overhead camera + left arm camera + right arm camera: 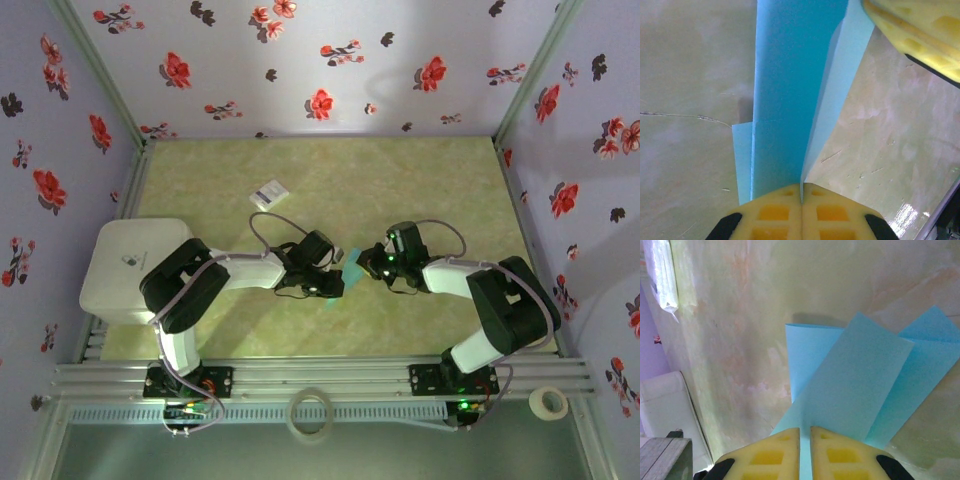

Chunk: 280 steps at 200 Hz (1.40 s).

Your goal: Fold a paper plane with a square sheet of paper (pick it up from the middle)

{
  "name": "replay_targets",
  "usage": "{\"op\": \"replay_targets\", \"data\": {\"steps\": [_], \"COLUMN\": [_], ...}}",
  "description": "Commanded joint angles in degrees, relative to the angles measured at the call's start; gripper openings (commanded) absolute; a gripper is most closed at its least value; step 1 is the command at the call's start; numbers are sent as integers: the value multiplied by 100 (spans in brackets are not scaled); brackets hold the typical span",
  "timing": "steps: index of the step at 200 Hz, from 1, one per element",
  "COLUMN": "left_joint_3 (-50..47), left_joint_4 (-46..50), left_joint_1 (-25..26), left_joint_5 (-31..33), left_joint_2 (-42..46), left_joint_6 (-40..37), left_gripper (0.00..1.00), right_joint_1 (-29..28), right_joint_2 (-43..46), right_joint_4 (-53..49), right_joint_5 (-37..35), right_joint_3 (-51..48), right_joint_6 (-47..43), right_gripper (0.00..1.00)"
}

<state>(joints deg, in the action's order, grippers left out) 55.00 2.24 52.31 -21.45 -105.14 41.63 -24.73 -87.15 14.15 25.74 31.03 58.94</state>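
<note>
Top external view: both arms reach toward each other over the middle of the desk (pixel 420 180). The teal sheet of paper (pixel 352 270) sits between their tips. In the left wrist view, the left jaws are pressed tight together on the near edge of the paper. The paper is folded into long flaps. A yellow finger (pixel 920 35) of the right arm shows in the top corner, just beside the paper. In the right wrist view, the right jaws are still part open around the paper, and its flaps fan out. A small white card (pixel 268 193) lies farther back, well apart. A white box (pixel 135 265) sits on the left.
</note>
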Motion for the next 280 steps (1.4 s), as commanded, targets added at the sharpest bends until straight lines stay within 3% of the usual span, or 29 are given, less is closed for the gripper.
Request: {"op": "replay_targets", "data": {"steps": [1, 62, 88, 132, 194, 248, 280], "left_joint_3": [101, -245, -264, -70, 94, 133, 63], "left_joint_4": [98, -795, -942, -791, -646, -661, -797], "left_joint_1": [-28, -26, -6, 59, 60, 60, 60], "left_joint_5": [1, 74, 163, 122, -10, -109, -8], "left_joint_2": [11, 67, 41, -163, -361, -462, -261], "left_joint_6": [178, 1479, 1762, 1896, 1885, 1882, 1740], "left_gripper": [0, 0, 0, 0, 0, 0, 0], "right_joint_1": [33, 112, 162, 133, -49, -76, -5], "right_joint_2": [349, 1311, 1369, 1052, 534, 81, 510], "right_joint_4": [-345, -1619, -1559, -869, -230, 99, -273], "right_joint_5": [21, -535, -429, 203, 526, 581, 112], "right_joint_3": [18, -67, -140, -154, -18, 78, -88], "right_joint_6": [-181, -423, -377, -230, -207, -172, -206], "right_gripper": [16, 26, 26, 16, 7, 5, 12]}}
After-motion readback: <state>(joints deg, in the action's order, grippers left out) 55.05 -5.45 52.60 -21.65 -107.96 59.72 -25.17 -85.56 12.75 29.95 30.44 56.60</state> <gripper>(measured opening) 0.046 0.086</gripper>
